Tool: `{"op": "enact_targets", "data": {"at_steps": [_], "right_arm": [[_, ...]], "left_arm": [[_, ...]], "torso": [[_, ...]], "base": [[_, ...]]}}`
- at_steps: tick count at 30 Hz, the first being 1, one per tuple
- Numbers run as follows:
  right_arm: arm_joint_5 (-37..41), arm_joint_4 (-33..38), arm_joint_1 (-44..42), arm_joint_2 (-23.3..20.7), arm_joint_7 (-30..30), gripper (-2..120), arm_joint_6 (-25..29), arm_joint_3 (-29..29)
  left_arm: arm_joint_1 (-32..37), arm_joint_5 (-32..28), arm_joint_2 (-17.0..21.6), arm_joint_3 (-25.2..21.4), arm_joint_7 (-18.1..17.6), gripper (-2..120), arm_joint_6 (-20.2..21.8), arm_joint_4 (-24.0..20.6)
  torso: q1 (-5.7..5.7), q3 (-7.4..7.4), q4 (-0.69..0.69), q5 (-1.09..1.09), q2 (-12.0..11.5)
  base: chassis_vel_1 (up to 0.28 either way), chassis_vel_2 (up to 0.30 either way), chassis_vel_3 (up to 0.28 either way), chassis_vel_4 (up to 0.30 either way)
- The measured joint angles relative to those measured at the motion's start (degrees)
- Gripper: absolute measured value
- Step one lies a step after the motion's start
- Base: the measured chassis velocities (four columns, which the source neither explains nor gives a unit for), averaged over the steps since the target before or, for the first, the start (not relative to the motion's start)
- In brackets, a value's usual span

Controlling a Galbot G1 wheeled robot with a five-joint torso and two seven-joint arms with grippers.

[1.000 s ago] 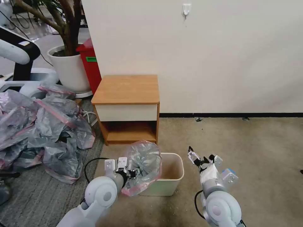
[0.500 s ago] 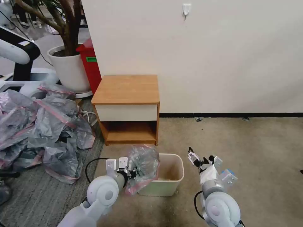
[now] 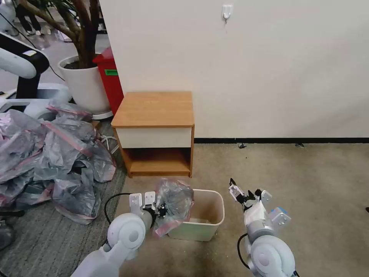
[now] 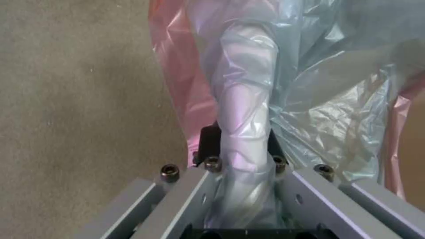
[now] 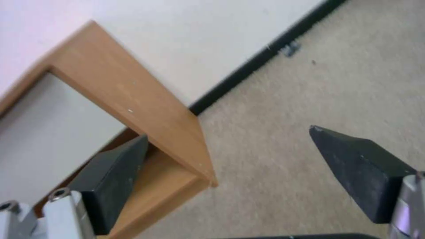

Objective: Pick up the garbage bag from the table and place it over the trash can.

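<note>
The garbage bag (image 3: pixel 176 200), crumpled grey plastic with a pink band, hangs over the near-left corner of the trash can (image 3: pixel 217 209), a cream-white bin on the carpet. My left gripper (image 3: pixel 160 209) is shut on a twisted neck of the bag, just left of the can. In the left wrist view the garbage bag (image 4: pixel 248 99) runs up between the fingers of the left gripper (image 4: pixel 241 146). My right gripper (image 3: pixel 246 192) hovers open to the right of the can, holding nothing; the right gripper (image 5: pixel 239 156) faces the table (image 5: pixel 132 93). The table (image 3: pixel 155 109) stands against the wall, its top bare.
A big heap of grey-pink bags (image 3: pixel 50 154) lies on the floor at the left. Behind it are a white plant pot (image 3: pixel 84 86), a red bin (image 3: pixel 110 79) and another machine's white arm (image 3: pixel 17 61). Open carpet (image 3: pixel 307 192) stretches to the right.
The bag has sunk lower and collapsed smaller against the can's left rim, with my left gripper following it down slightly. The right arm has hardly moved.
</note>
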Motion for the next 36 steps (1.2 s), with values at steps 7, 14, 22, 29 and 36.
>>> {"op": "enact_targets", "data": {"at_steps": [7,14,22,29,36], "right_arm": [[-0.8,5.0,-1.9,-2.6,-4.9,106,0.3,0.6],[11.6,13.3,-3.3,-7.0,-8.2,109,-8.8,1.2],[28.6,16.3,1.4,-12.2,-8.3,101,-23.2,-0.2],[27.9,9.8,8.8,-13.7,-9.2,100,-26.3,-9.4],[21.3,1.7,14.2,-13.2,-12.4,100,-23.3,-16.5]], "left_arm": [[0.7,0.4,-0.2,-2.5,2.3,3,0.0,-0.9],[1.6,1.3,1.1,-5.2,6.1,3,0.0,-2.2],[2.8,1.8,2.2,-6.8,8.5,3,0.0,-3.7],[5.3,2.3,3.3,-8.6,10.4,3,0.0,-6.4],[8.0,3.6,3.7,-10.2,12.4,3,0.0,-8.8]], "torso": [[0.00,0.00,0.01,0.01,0.0],[0.00,0.00,0.00,0.01,0.0],[0.00,0.00,0.01,0.02,0.0],[0.00,0.00,0.01,0.02,0.0],[0.00,0.00,0.01,0.02,0.0]], "base": [[0.000,0.000,0.000,0.000],[0.000,0.000,0.000,0.000],[0.000,0.000,0.000,0.000],[0.000,0.000,0.000,0.000],[0.000,0.000,0.000,0.000]]}}
